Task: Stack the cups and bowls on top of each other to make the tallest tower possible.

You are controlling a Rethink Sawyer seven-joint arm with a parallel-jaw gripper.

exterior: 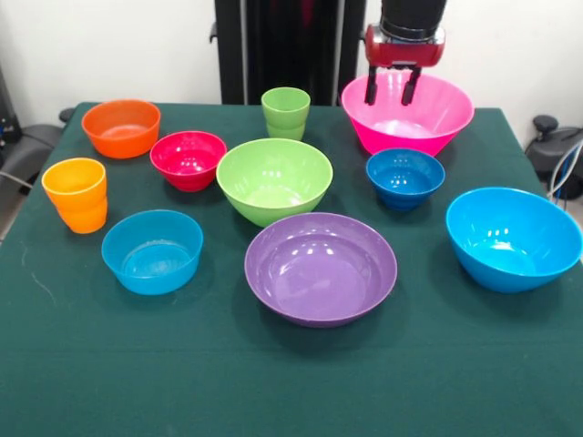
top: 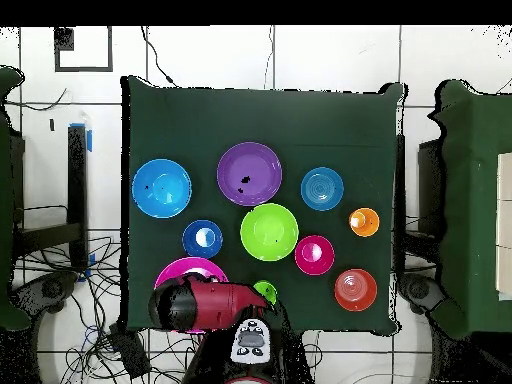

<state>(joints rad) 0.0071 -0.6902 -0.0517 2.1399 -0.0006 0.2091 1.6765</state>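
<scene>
Bowls and cups sit apart on the green-covered bench (exterior: pixel 291 382), none stacked that I can see. From my front feed the claw (exterior: pixel 393 88) hangs over the pink bowl (exterior: pixel 407 112) at the far right, its two dark fingers (exterior: pixel 371 85) spread a little and gripping nothing, their tips over the bowl's inside. Just nearer than that bowl sits the small dark-blue bowl (exterior: pixel 404 177), and the large sky-blue bowl (exterior: pixel 513 238) stands toward the right edge. The lime green bowl (exterior: pixel 273 179) is in the middle, with the purple bowl (exterior: pixel 321 268) in front of it and the light green cup (exterior: pixel 285 113) behind it. To the left I see the small red bowl (exterior: pixel 189 159), the orange bowl (exterior: pixel 121 127) at the far corner, the orange cup (exterior: pixel 76 194) near the left edge and the light-blue bowl (exterior: pixel 152 250) in front. On the overhead feed the arm (top: pixel 205 305) covers most of the pink bowl (top: pixel 190 266). I can read no labels or writing on anything.
</scene>
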